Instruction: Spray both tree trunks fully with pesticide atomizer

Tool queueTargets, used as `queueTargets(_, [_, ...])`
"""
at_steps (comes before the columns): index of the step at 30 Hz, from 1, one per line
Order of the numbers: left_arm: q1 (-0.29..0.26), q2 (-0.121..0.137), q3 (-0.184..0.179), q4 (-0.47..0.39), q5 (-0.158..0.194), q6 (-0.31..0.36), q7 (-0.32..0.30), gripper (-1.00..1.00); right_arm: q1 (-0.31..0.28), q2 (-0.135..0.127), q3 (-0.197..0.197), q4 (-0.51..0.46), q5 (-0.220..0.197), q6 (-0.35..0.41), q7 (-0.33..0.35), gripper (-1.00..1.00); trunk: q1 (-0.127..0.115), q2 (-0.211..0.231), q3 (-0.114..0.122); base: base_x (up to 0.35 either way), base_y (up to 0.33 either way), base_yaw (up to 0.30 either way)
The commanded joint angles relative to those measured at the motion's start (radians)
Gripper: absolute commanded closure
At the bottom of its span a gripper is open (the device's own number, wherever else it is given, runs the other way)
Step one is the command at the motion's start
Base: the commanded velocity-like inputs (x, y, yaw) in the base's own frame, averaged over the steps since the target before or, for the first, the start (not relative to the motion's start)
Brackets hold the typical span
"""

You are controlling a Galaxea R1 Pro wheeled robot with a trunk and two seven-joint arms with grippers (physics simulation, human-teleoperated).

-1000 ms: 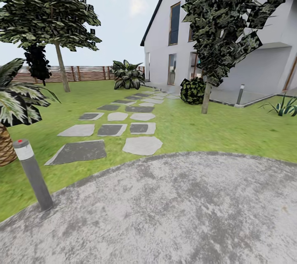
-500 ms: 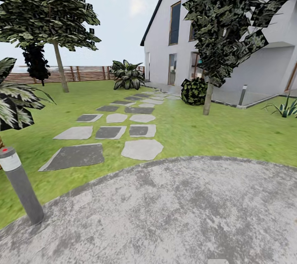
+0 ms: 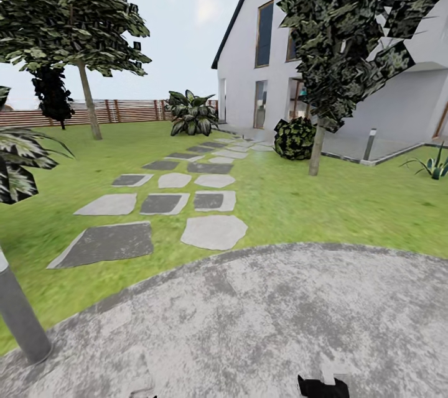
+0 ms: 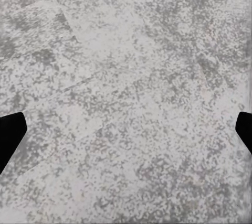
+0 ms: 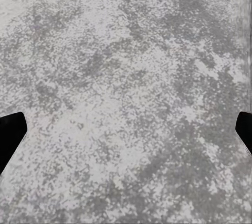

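Observation:
The pesticide atomizer is out of view. Two trees stand on the lawn of the garden in the head view. The left tree (image 3: 68, 9) has its trunk (image 3: 88, 106) near the fence. The right tree (image 3: 345, 25) has its trunk (image 3: 316, 150) by the house. No white specks can be made out on either trunk from this distance. My left gripper (image 4: 126, 135) and right gripper (image 5: 126, 135) both hang open over grey paving, with nothing between their fingers. Dark parts of my arms show at the bottom edge of the head view.
Grey round paving (image 3: 261, 323) lies under me. Stepping stones (image 3: 211, 231) lead across the grass towards the white house (image 3: 249, 56). A grey bollard lamp (image 3: 18, 317) stands close at the left, under palm fronds (image 3: 22, 155). A round bush (image 3: 294, 137) sits beside the right trunk.
The whole view has shifted: the camera moved, so the bollard slid left and down, partly out of the picture. Dark arm parts now show at the bottom edge.

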Motion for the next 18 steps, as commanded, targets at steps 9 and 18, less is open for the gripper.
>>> queueTargets(9, [-0.005, -0.006, 0.000, -0.001, 0.050, -0.017, -0.004, -1.00, 0.001, -0.003, -0.049, -0.006, -0.001, -0.009, 0.005, -1.00, 0.001, 0.000, -0.001, 0.335, 0.000, 0.000])
queueTargets(18, [-0.001, -0.010, 0.001, -0.012, 0.086, -0.077, -0.012, -1.00, 0.001, -0.005, -0.053, -0.007, -0.001, -0.011, 0.006, -1.00, 0.001, 0.000, -0.001, 0.335, 0.000, 0.005])
